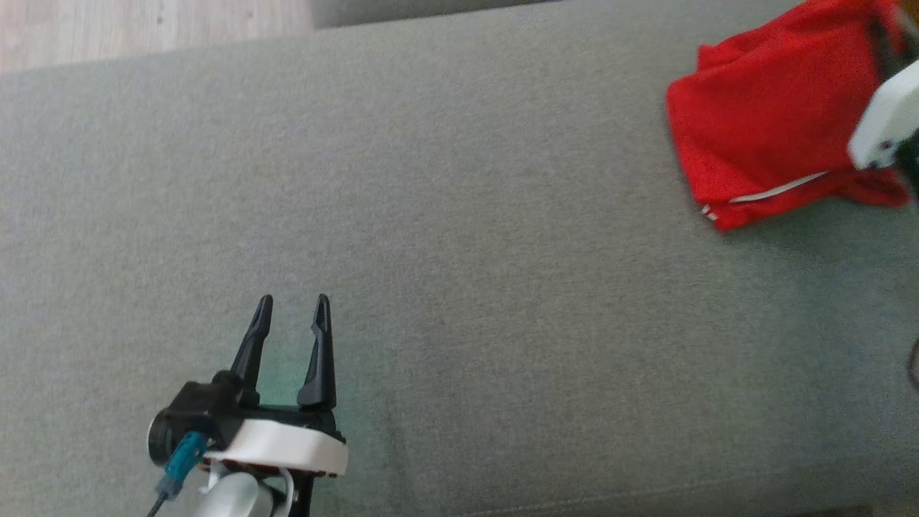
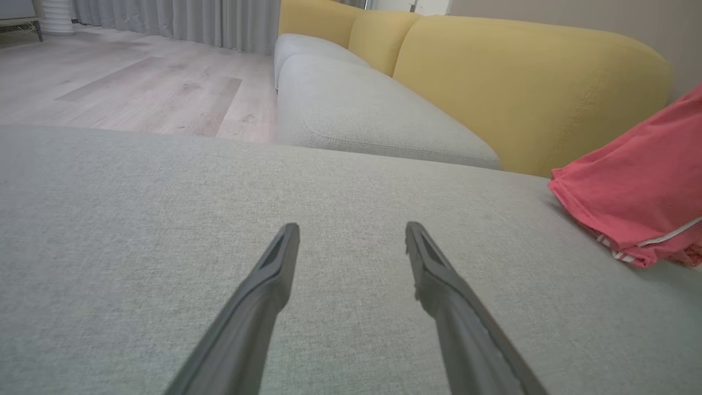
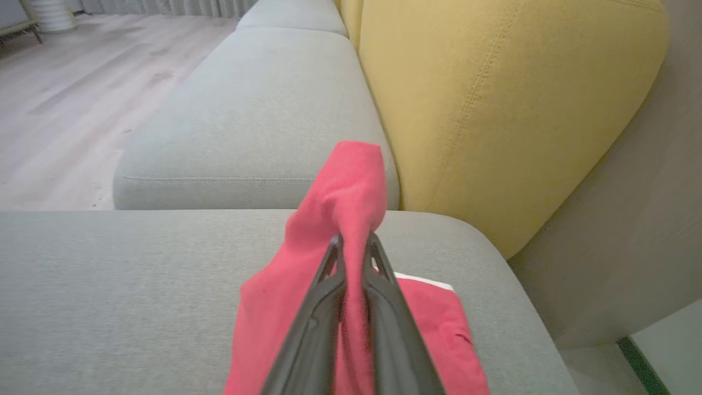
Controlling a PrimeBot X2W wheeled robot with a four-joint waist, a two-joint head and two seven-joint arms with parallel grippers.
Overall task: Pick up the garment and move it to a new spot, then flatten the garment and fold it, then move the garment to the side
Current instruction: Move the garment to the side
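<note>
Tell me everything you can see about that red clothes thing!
The red garment is thin, soft-looking cloth with a narrow white stripe near one edge. It is bunched and folded over, not flat. The right gripper is shut on a fold of it, lifting that part into a peak, while the rest lies on the grey seat cushion, towards its right end near the yellow backrest.
</note>
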